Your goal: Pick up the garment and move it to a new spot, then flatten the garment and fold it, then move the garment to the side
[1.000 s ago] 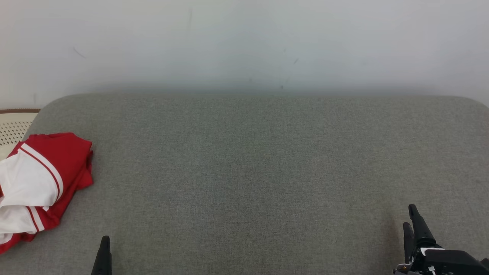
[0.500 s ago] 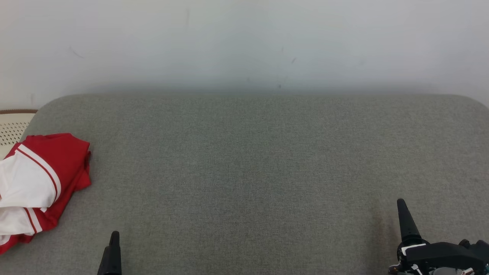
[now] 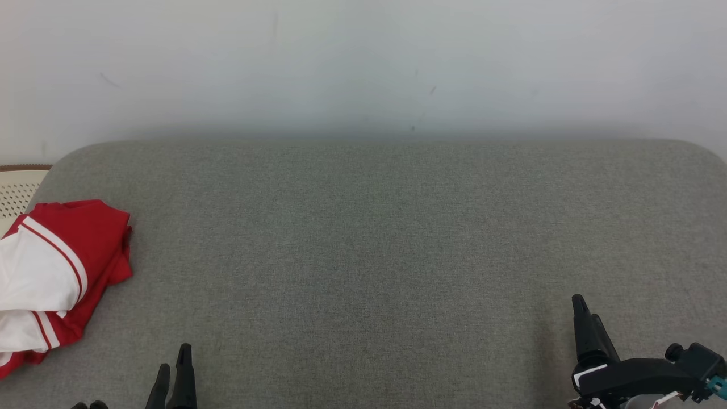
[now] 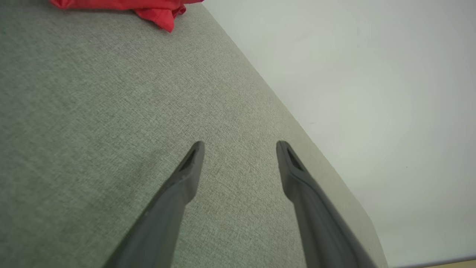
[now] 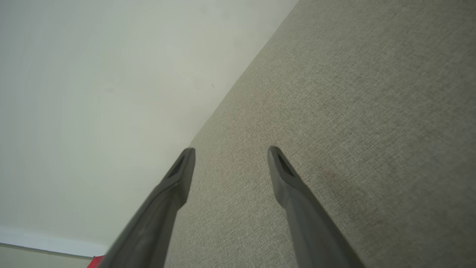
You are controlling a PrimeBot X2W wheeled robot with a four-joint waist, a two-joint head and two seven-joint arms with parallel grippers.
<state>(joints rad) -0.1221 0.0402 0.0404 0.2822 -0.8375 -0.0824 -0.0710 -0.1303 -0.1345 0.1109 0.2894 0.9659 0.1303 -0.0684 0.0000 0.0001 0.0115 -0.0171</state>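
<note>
Over grey cushion [image 3: 363, 244], left pincer [image 4: 241, 144] and right pincer [image 5: 230, 149] gape forward.

The grey cushion [image 3: 375, 238] lay open from its middle to its right edge, with the crumpled garment [image 3: 51, 278] blocking its left edge and the wall [image 3: 363, 62] closing its far edge.

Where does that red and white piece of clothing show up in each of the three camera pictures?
Head view: the garment lies at the far left edge, on the grey cushion.
Left wrist view: a red edge of it runs along the top, left of centre.
Right wrist view: a tiny red sliver at the bottom edge, lower left, is probably the same cloth.
Shared landmark: the line where the cushion meets the white wall.
</note>
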